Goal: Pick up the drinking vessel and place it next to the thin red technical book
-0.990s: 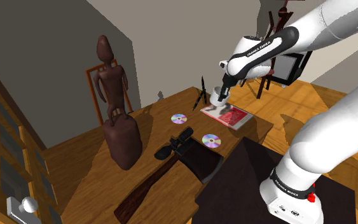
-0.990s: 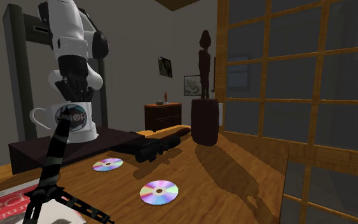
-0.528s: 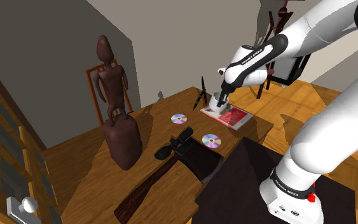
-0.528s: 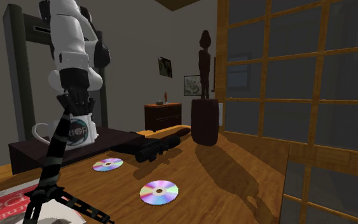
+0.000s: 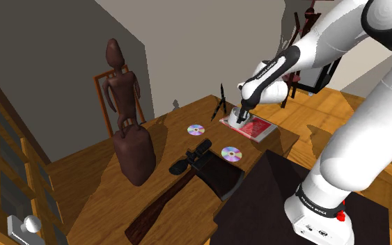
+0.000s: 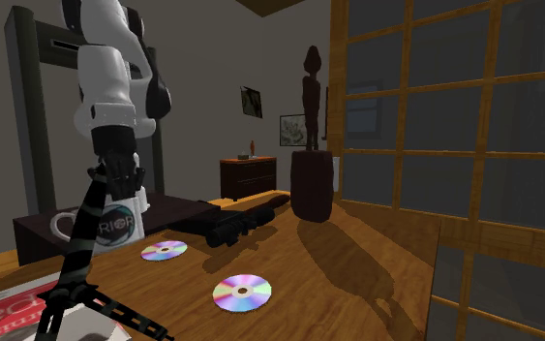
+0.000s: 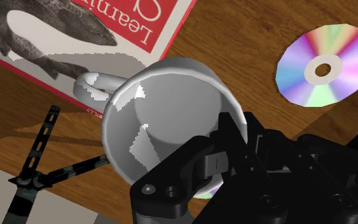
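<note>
- A dark statue (image 5: 121,87) stands upright on a rounded base at the left of the shoulder view, on the wooden table (image 5: 97,209).
- A rifle (image 5: 187,174) with a scope lies flat on the table to the statue's right. Its butt end lies just beside the stand (image 5: 257,209).
- Two discs lie flat and apart from each other: the far disc (image 5: 196,129) and the near disc (image 5: 232,154), which is just beside the rifle.
- A black tripod (image 5: 221,103) stands near the table's far edge, close to the book's corner.
- The white mug (image 7: 165,114) hangs in the gripper (image 7: 212,159) at the book's edge, on the side toward the discs. In the wrist view its mouth faces the camera and its handle reaches over the book's red border. I cannot tell whether its base touches the table.
- The gripper grasps the mug by its wall, with one finger inside the rim and the other outside.
- The book (image 5: 258,128), thin and red, lies flat on the table. Its cover shows a grey fish in the wrist view.
</note>
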Robot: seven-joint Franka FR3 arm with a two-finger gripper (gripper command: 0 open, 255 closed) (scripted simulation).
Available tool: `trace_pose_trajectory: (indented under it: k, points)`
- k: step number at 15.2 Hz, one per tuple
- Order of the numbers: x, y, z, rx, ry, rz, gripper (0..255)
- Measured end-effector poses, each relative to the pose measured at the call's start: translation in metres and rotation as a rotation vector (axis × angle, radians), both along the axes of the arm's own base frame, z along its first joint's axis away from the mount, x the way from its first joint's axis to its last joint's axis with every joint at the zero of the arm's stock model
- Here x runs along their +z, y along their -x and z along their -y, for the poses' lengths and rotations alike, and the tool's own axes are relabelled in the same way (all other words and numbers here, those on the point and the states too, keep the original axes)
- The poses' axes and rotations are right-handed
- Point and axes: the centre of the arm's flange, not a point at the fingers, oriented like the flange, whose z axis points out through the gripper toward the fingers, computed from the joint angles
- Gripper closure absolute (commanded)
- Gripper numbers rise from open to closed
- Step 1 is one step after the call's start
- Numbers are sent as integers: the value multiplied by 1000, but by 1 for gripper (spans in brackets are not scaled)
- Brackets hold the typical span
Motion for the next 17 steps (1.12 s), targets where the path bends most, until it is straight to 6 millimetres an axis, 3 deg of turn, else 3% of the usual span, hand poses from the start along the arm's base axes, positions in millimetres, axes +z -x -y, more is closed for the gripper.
trace_pose_trajectory:
  k: [12, 17]
  points:
    - [-64, -3, -1, 3, 2, 0, 255]
    - [-70, -2, -1, 2, 1, 2, 255]
